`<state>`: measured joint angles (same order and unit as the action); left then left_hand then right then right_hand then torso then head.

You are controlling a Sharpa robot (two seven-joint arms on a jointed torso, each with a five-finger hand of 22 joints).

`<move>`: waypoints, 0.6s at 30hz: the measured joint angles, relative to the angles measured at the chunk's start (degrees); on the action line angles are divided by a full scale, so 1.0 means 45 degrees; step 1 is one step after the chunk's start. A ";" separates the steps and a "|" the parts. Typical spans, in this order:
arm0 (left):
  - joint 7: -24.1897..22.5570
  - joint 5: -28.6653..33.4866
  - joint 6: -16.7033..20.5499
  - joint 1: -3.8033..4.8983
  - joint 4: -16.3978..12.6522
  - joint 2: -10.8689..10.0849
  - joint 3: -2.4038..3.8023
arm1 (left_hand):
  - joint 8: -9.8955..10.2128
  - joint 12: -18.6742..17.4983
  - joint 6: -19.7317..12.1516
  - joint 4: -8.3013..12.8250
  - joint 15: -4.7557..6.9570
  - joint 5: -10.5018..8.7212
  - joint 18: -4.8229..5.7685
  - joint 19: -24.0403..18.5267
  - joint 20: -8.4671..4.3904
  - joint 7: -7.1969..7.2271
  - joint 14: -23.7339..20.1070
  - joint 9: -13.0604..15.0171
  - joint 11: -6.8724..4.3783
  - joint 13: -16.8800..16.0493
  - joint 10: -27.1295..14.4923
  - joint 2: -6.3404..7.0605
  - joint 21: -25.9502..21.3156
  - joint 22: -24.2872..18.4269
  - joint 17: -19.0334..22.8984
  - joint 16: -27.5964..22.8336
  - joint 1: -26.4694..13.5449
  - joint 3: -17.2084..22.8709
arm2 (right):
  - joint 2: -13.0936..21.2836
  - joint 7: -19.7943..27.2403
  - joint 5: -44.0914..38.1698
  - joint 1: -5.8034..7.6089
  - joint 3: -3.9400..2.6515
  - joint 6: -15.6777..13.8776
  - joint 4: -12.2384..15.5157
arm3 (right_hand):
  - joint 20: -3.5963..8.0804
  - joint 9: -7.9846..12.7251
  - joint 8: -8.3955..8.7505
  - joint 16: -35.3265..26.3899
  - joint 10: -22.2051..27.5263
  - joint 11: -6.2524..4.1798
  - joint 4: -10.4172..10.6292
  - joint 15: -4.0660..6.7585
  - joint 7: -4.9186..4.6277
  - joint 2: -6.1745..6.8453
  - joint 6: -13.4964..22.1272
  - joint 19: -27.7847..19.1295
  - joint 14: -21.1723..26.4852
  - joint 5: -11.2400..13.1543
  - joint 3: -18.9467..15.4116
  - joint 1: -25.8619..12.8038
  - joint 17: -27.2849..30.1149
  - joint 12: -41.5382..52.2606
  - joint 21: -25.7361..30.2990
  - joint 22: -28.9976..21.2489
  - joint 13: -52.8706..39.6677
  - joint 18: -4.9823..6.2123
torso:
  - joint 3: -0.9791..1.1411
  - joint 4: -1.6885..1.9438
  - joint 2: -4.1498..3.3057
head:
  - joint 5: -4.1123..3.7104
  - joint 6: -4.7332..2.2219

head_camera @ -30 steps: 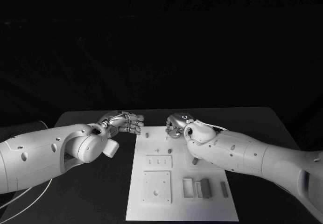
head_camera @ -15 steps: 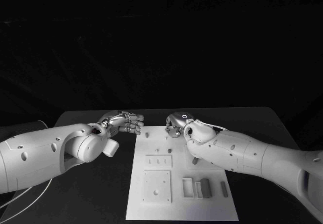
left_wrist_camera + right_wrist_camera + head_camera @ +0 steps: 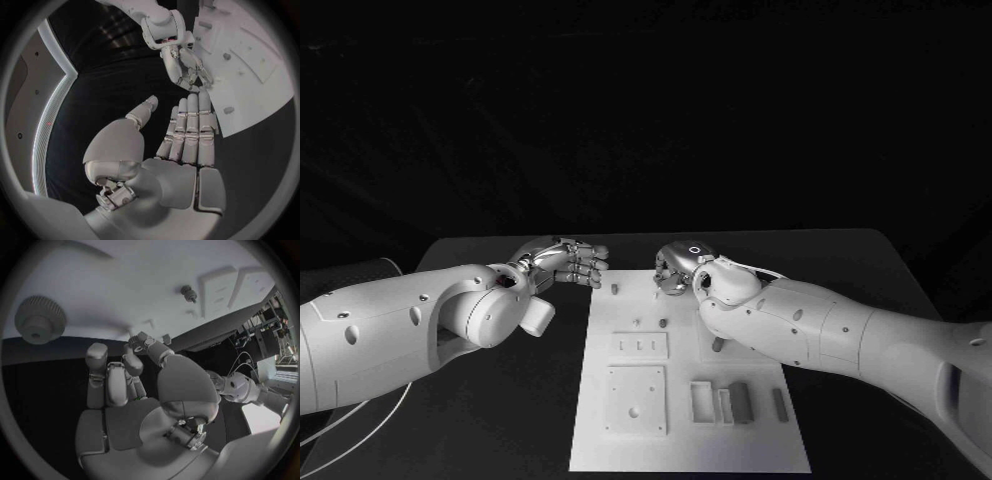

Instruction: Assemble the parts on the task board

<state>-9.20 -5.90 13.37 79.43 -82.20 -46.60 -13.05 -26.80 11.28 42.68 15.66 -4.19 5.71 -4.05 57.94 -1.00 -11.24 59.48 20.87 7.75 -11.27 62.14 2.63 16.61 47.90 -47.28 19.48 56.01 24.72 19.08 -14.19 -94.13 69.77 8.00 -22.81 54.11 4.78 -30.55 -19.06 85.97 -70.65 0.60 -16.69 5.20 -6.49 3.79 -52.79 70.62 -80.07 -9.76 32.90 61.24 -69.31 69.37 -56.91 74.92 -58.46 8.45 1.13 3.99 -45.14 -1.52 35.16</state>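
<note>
**Desk:** What are you getting from the wrists that the head camera is hiding?

**Me:** In the right wrist view I am seeing a grey toothed gear [image 3: 39, 319] lying flat on the task board [image 3: 125, 285], just off the right hand [image 3: 134, 377]. From the head, my own right arm is covering that spot. The right hand's fingers are curling in at the board's far edge; whether they are pinching anything, I cannot tell.

**Desk:** And the left?

**Me:** The left wrist view is showing the left hand [image 3: 181, 145] with fingers straight and together, thumb apart, holding nothing. Its fingertips are reaching the board's far left corner. The head view is giving me its straight fingers too.

**Desk:** How is the board lying?

**Me:** The task board [image 3: 689, 440] is running lengthwise from the counter's near edge towards the far edge, in the middle of the counter [image 3: 862, 260]. A square plate [image 3: 635, 400] is sitting near its near left corner, a smaller slotted plate [image 3: 639, 346] just beyond that. Upright rectangular parts [image 3: 740, 401] are standing in a row towards the near right corner, long sides running along the board. A small peg [image 3: 615, 289] is standing by the far left edge.

**Desk:** Surroundings?

**Me:** I am looking at a black counter with black drapery behind.
</note>
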 measured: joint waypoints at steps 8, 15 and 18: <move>0.0016 0.0000 -0.0013 0.0000 0.0015 0.0014 0.0000 | 0.0000 0.0000 0.0000 0.0000 0.0000 0.0000 -0.0003 -0.0001 0.0000 0.0000 0.0000 -0.0001 0.0000 -0.0012 0.0000 0.0000 0.0000 0.0010 -0.0021 -0.0049 0.0000 0.0000 | -0.0011 0.0000 0.0014 0.0004 -0.0002 0.0056 -0.0011 | -0.0001 0.0006 0.0035 0.0000 0.0000 0.0000 0.0000 0.0028 0.0000 0.0000 -0.0001 -0.0001 0.0029 0.0000 0.0000 0.0000 0.0015 0.0001 0.0000 0.0000 0.0003 -0.0001 | 0.0004 0.0000 0.0000 | -0.0001 0.0022; 0.0027 0.0000 -0.0023 0.0000 0.0019 0.0014 0.0000 | 0.0048 0.0001 0.0000 0.0000 0.0000 0.0000 0.0004 -0.0001 0.0000 0.0000 0.0000 0.0004 0.0047 -0.0011 -0.0048 0.0000 0.0000 0.0009 -0.0021 -0.0049 0.0000 0.0000 | -0.0016 -0.0009 0.0021 0.0005 -0.0003 0.0058 -0.0015 | -0.0002 0.0012 0.0037 0.0000 0.0000 0.0000 0.0000 0.0028 -0.0001 0.0000 -0.0001 -0.0002 0.0029 0.0000 0.0000 0.0000 0.0029 -0.0046 0.0000 0.0000 0.0021 0.0000 | 0.0004 0.0000 0.0000 | 0.0012 0.0027; 0.0031 0.0000 -0.0026 0.0000 0.0019 0.0013 0.0000 | 0.0048 0.0001 -0.0001 0.0000 0.0000 0.0000 0.0008 -0.0001 0.0000 0.0000 0.0000 0.0011 0.0047 -0.0011 -0.0049 0.0000 0.0000 0.0009 -0.0021 -0.0049 0.0000 0.0000 | -0.0013 -0.0015 0.0024 0.0005 -0.0002 0.0058 -0.0024 | -0.0002 0.0014 0.0037 0.0000 0.0000 0.0000 0.0000 0.0028 -0.0001 0.0000 -0.0001 -0.0002 0.0029 0.0000 0.0000 0.0000 0.0029 -0.0046 0.0000 0.0000 0.0021 0.0000 | 0.0004 0.0000 0.0000 | 0.0013 0.0027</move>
<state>-9.06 -5.90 13.26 79.43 -82.11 -46.54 -13.05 -26.58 11.29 42.67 15.66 -4.18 5.71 -4.02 57.94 -1.00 -11.24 59.48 20.92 7.96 -11.32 61.93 2.64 16.61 47.94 -47.37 19.26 56.01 24.72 19.02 -14.25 -94.02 69.79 7.99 -22.55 54.00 4.77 -30.48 -18.89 85.97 -70.65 0.60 -16.69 5.32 -6.49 3.79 -52.80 70.61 -79.95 -9.76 32.90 61.24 -69.18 69.16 -56.91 74.92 -58.37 8.45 1.15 3.99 -45.14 -1.46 35.28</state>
